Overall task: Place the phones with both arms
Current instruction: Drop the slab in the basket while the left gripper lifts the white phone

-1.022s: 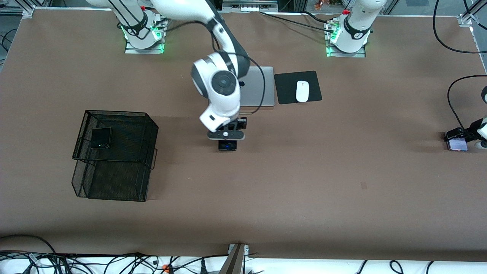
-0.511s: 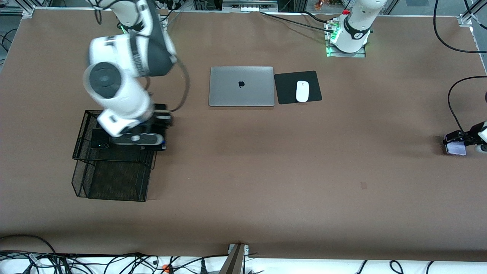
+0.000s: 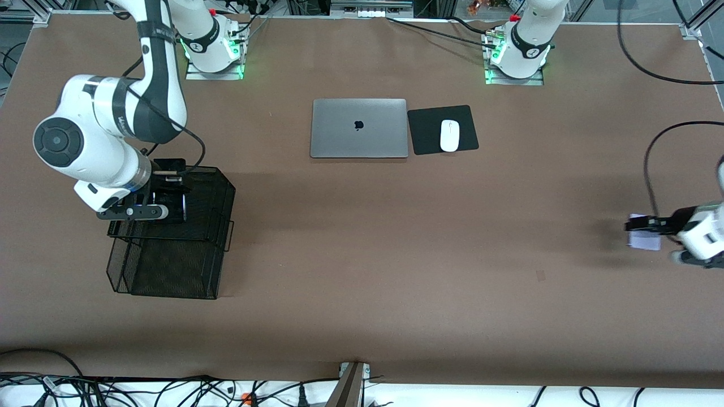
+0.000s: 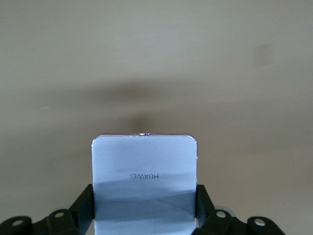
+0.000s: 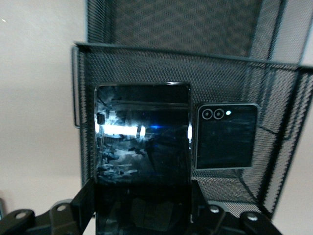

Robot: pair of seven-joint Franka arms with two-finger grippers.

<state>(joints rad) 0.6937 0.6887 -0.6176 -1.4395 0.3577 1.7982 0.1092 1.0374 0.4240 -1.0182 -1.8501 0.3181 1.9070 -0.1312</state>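
Tabletop's middle vacated — right hand (image 3: 169, 210) now over basket (image 3: 169, 249); slab (image 5: 142, 142) gripped.

The left arm (image 3: 701, 237) runs off the front view's edge. The right arm (image 3: 107, 147) hides most of the long phone (image 5: 142, 147) there. Both wrist views cut off their held phones' lower ends, the lavender phone (image 4: 144, 183) included.

Brown table (image 3: 362, 271) with laptop (image 3: 359, 128), mousepad (image 3: 443, 129), mesh basket (image 3: 169, 237).
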